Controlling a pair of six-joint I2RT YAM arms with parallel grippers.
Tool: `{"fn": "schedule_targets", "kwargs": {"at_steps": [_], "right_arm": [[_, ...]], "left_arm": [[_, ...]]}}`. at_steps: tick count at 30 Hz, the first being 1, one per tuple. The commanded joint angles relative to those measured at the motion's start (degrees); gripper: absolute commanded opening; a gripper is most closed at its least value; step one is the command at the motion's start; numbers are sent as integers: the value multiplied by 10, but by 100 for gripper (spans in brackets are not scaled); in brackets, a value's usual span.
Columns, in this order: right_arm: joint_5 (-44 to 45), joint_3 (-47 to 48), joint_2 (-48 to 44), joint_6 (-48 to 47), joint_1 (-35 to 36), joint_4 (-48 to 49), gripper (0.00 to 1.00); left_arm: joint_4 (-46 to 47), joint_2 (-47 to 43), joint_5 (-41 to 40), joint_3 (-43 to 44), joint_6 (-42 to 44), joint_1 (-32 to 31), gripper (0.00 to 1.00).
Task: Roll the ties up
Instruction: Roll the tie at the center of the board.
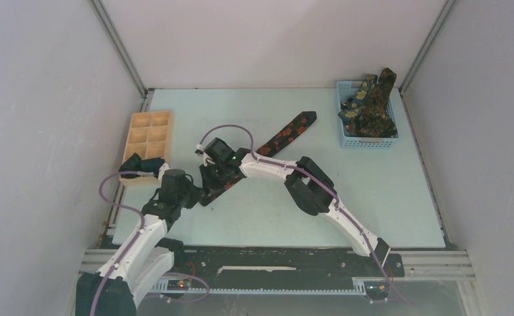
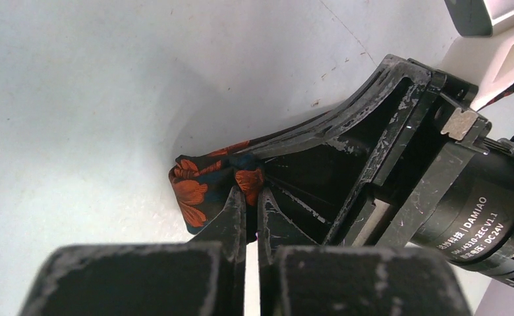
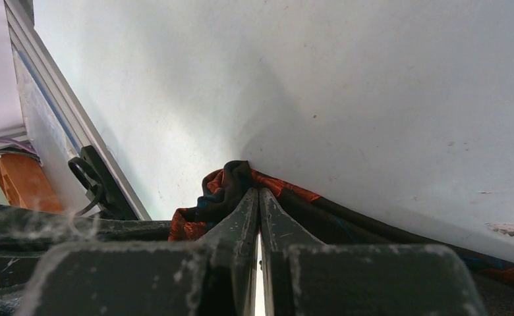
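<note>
A black tie with red-orange flowers (image 1: 286, 135) lies diagonally on the table, its wide end at the back. Its near end is bunched into a small fold (image 2: 201, 184), also seen in the right wrist view (image 3: 225, 187). My left gripper (image 1: 201, 192) is shut on that fold (image 2: 251, 181). My right gripper (image 1: 216, 176) is shut on the same end from the other side (image 3: 259, 193). The two grippers meet tip to tip. Several dark green ties with yellow flowers (image 1: 371, 105) are heaped in the blue basket.
The blue mesh basket (image 1: 348, 137) stands at the back right. A pale wooden compartment tray (image 1: 150, 135) stands at the left edge, with a dark rolled bundle (image 1: 140, 164) at its near end. The table's metal edge rail (image 3: 57, 112) runs close by on the left.
</note>
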Motion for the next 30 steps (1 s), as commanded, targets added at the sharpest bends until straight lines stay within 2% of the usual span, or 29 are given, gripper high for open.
{"fn": "schedule_targets", "kwargs": {"at_steps": [1, 15, 21, 30], "right_arm": [[-19, -7, -23, 10, 0, 31, 5], [8, -21, -61, -15, -19, 9, 8], [27, -55, -104, -30, -35, 4, 14], [36, -112, -154, -33, -60, 15, 15]], "left_arm": [[39, 22, 29, 14, 14, 3, 0], [69, 60, 46, 12, 14, 3, 0], [87, 75, 55, 5, 14, 3, 0], [132, 108, 73, -11, 13, 3, 0]]}}
